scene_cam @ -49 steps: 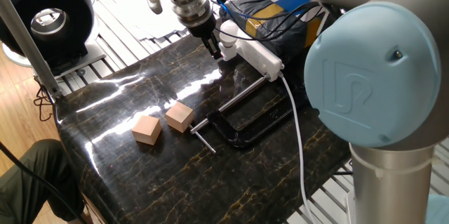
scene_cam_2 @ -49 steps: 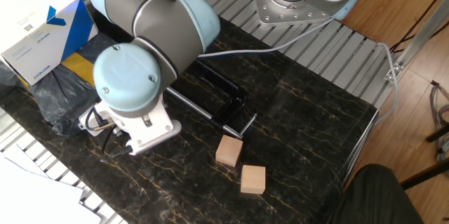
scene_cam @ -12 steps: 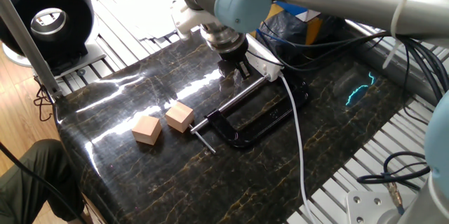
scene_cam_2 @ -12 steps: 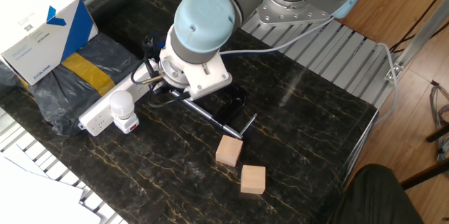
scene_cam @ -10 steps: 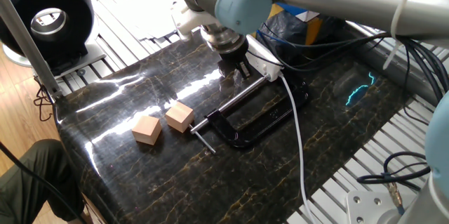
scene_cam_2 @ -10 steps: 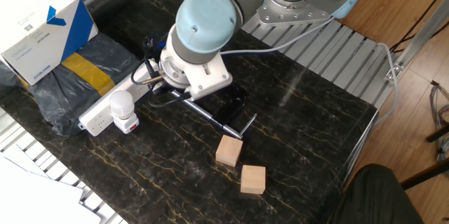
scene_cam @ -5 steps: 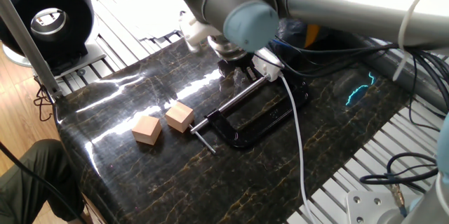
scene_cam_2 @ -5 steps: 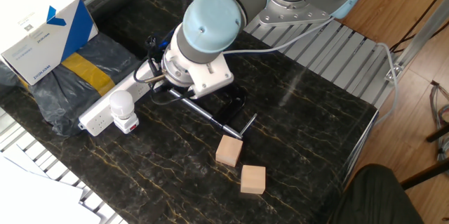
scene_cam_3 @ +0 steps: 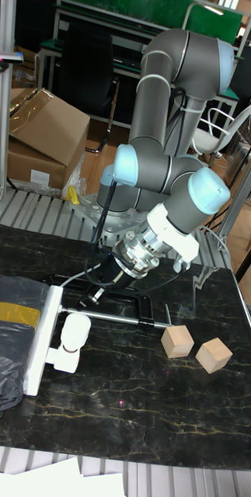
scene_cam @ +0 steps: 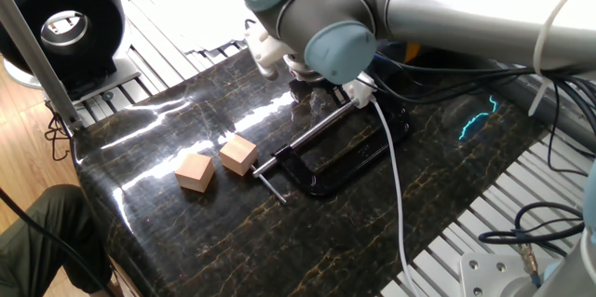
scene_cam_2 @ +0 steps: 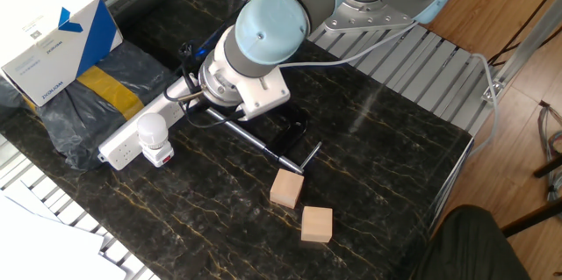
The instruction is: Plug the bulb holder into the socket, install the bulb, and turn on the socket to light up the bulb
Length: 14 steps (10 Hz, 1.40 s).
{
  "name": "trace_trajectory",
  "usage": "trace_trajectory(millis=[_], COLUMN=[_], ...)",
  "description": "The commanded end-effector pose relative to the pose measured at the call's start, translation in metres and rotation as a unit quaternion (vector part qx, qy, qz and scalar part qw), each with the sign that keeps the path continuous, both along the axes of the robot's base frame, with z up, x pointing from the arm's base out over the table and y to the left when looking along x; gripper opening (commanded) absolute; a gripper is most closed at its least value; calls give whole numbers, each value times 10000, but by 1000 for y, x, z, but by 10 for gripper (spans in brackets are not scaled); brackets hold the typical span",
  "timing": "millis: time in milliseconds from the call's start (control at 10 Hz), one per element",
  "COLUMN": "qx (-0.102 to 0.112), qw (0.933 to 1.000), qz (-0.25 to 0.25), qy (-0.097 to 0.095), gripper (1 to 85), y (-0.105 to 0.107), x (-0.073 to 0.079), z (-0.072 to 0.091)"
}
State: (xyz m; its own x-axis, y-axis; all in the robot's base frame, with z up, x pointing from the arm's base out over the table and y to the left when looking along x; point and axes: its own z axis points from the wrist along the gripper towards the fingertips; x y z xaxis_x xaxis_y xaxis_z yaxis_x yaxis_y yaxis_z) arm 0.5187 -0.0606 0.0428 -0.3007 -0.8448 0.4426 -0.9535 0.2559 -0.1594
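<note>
One fixed view:
Gripper: the gripper [scene_cam: 312, 81] sits low over the near end of the socket [scene_cam: 358, 89]. The big grey wrist hides the tips, so I cannot tell if they are apart or together.
Cable: the thick white cable [scene_cam: 396, 185] runs from the socket, away from the gripper, toward the front edge of the table.
Clamp: a black clamp [scene_cam: 321, 162] lies just below the gripper. It may be there to hold things down, but I cannot tell.
Wooden cubes: two wooden cubes [scene_cam: 216, 164] sit well apart from the gripper, toward the left.

The other fixed view:
Bulb: the bulb [scene_cam_2: 152, 127] is already screwed into the bulb holder [scene_cam_2: 158, 149], and the holder is plugged into the socket, left of the gripper. The bulb does not look lit.
Red mark: a small red mark shows low on the holder.
Box: a white and blue box [scene_cam_2: 51, 30] sits far to the left. Its small print is too tiny to read.

Tall fixed view:
Gripper tips: dark and low, near the socket's end; open or closed, I cannot tell.
Why there: I think the gripper is placed at this end to press the switch, the last step left.
Bulb and holder: they stand down and to the left of the gripper, holder touching the socket.
</note>
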Motion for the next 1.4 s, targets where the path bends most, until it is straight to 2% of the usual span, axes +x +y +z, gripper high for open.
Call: trace_trajectory(millis=[0, 400, 500, 1300], qx=[-60, -91, -46, -99], qw=[10000, 9999, 9999, 9998], qz=[54, 116, 119, 123], qy=[7, -73, -80, -86], gripper=[10, 10, 10, 10], y=[-8, -15, -15, -22], x=[0, 1, 2, -4], z=[-4, -9, -11, -18])
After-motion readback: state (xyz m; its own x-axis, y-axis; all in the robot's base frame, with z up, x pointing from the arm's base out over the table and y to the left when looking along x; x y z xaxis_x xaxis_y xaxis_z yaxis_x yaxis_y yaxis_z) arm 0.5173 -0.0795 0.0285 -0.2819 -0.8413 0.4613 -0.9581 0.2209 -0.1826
